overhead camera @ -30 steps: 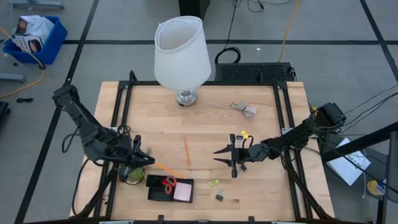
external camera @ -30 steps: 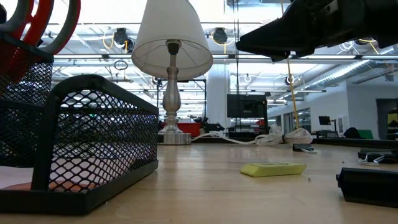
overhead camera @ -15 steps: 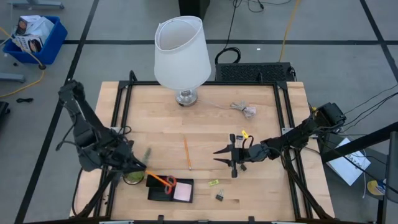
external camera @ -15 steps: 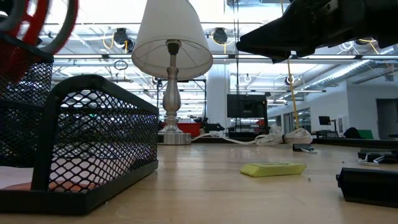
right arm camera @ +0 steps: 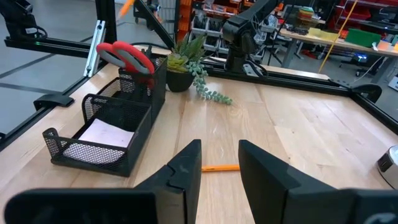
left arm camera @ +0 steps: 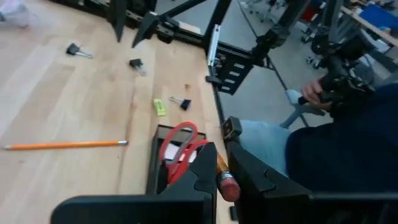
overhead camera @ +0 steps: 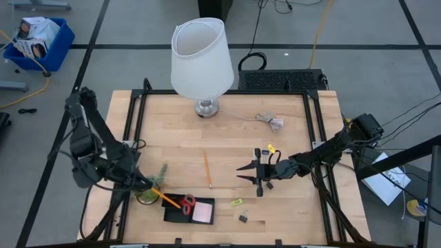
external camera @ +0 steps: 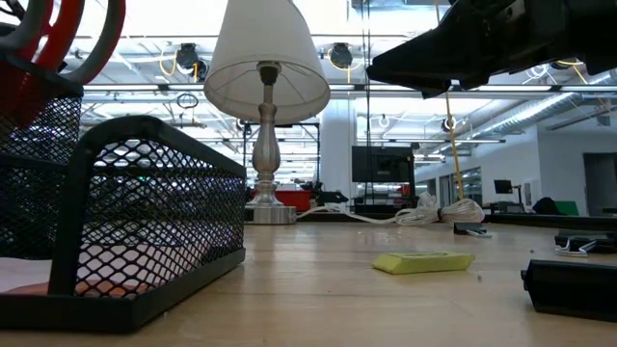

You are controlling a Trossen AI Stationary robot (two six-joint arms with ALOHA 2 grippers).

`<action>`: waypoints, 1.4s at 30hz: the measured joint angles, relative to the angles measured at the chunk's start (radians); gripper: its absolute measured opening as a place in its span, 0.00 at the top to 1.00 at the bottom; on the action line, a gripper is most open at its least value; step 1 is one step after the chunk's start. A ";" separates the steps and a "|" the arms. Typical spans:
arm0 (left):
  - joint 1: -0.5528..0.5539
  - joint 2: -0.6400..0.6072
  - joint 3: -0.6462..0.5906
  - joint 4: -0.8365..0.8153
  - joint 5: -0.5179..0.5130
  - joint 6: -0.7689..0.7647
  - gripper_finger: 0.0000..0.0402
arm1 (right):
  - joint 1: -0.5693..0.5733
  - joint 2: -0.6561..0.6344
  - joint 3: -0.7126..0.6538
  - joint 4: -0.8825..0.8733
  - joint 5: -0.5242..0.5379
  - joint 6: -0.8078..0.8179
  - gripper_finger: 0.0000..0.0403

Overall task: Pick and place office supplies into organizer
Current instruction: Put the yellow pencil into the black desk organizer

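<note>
My left gripper (overhead camera: 146, 184) hangs at the table's near left above the potted plant (overhead camera: 147, 197), shut on an orange pencil (overhead camera: 169, 198). The pencil's tip is over the black mesh organizer (overhead camera: 172, 215), beside the red-handled scissors (overhead camera: 187, 202) that stand in it. A pink sticky-note pad (overhead camera: 202, 214) lies in the organizer's right compartment. A second pencil (overhead camera: 207, 170) lies on the table's middle. Binder clips (overhead camera: 244, 218) and a yellow piece (overhead camera: 236, 202) lie right of the organizer. My right gripper (overhead camera: 239, 173) waits open at mid-table, nothing between its fingers. My left gripper pinches the orange pencil near its eraser end (left arm camera: 221, 167) between its two fingers; the red eraser (left arm camera: 227, 186) sticks out behind them. The fingers slant down toward the organizer, along the pencil. The pencil is lifted clear of the table; whether its tip touches the scissors cannot be told.
A white-shaded lamp (overhead camera: 202, 58) stands at the far middle, a pale cable bundle (overhead camera: 272, 122) right of it. A yellow clip (overhead camera: 271, 147) lies by the right arm. A seated person (left arm camera: 336, 137) is beyond the table's near edge. Bare wood lies between lamp and organizer.
My left gripper has drawn back toward the table's left edge and turned, still shut on the pencil. The pencil came with it: its tip, which reached past the organizer's far side, now stands over the organizer by the scissors.
</note>
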 joint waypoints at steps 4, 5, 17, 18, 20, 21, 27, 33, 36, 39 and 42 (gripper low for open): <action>0.000 0.006 0.032 -0.112 0.002 -0.081 0.94 | 0.000 0.000 0.000 0.000 0.000 0.000 0.75; 0.001 0.012 0.033 -0.142 0.003 -0.105 0.94 | 0.000 0.000 0.000 -0.001 0.000 0.000 0.75; 0.098 0.177 0.033 -0.215 0.135 -0.190 0.94 | 0.000 0.000 0.000 -0.016 0.000 0.000 0.75; 0.110 0.202 0.033 -0.212 0.151 -0.161 0.94 | -0.001 0.000 0.000 -0.021 0.000 0.000 0.75; 0.132 0.252 0.033 -0.197 0.184 -0.113 0.94 | -0.002 0.000 0.000 -0.028 0.000 0.000 0.76; 0.144 0.275 0.033 -0.193 0.202 -0.091 0.94 | -0.005 0.000 0.000 -0.030 0.000 0.000 0.76; 0.219 0.386 0.032 -0.081 0.312 0.029 0.94 | -0.027 0.000 0.000 -0.045 0.000 0.037 0.77; 0.251 0.438 0.032 0.006 0.371 0.112 0.93 | -0.040 0.000 -0.001 -0.087 -0.001 0.075 0.77; 0.262 0.442 0.032 0.010 0.387 0.100 0.93 | -0.040 0.000 -0.001 -0.090 -0.002 0.077 0.77; 0.266 0.442 0.032 0.009 0.389 0.074 0.91 | -0.039 0.000 -0.001 -0.090 -0.002 0.078 0.76; 0.266 0.444 0.032 0.004 0.386 0.057 0.83 | -0.040 0.000 -0.001 -0.090 -0.002 0.078 0.77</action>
